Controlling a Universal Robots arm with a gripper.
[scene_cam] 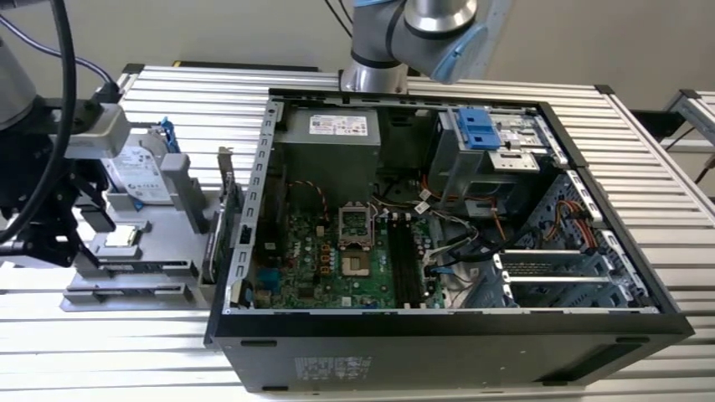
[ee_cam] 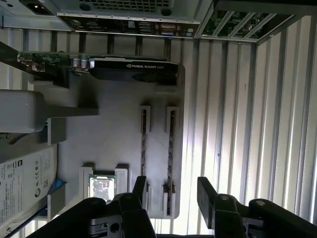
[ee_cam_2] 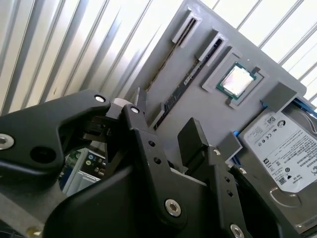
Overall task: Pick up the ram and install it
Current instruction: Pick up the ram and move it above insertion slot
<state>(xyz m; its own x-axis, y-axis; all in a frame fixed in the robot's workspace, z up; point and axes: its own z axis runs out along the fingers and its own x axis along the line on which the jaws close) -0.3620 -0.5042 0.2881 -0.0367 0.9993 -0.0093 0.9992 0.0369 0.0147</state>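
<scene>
The slatted metal table (scene_cam: 648, 193) carries an open computer case (scene_cam: 447, 322), lying on its side with the motherboard (scene_cam: 335, 268) exposed. A grey parts holder (scene_cam: 184, 197) stands just beside the case, on the exterior view's left. On the holder lie a silver hard drive (ee_cam: 22, 183) and a graphics card (ee_cam: 133, 69), the card set on edge at the case end.

The gripper (ee_cam: 172, 196) hangs above the holder with its fingers spread wide and nothing between them. The ram (ee_cam: 170, 158) stands on edge in one of two parallel slots. Its long axis runs from the graphics card toward the gripper, in line with the gap between the fingers. The neighbouring slot seems to hold a second stick. The square processor chip (ee_cam: 102, 187) sits in its pocket beside the slots.
</scene>
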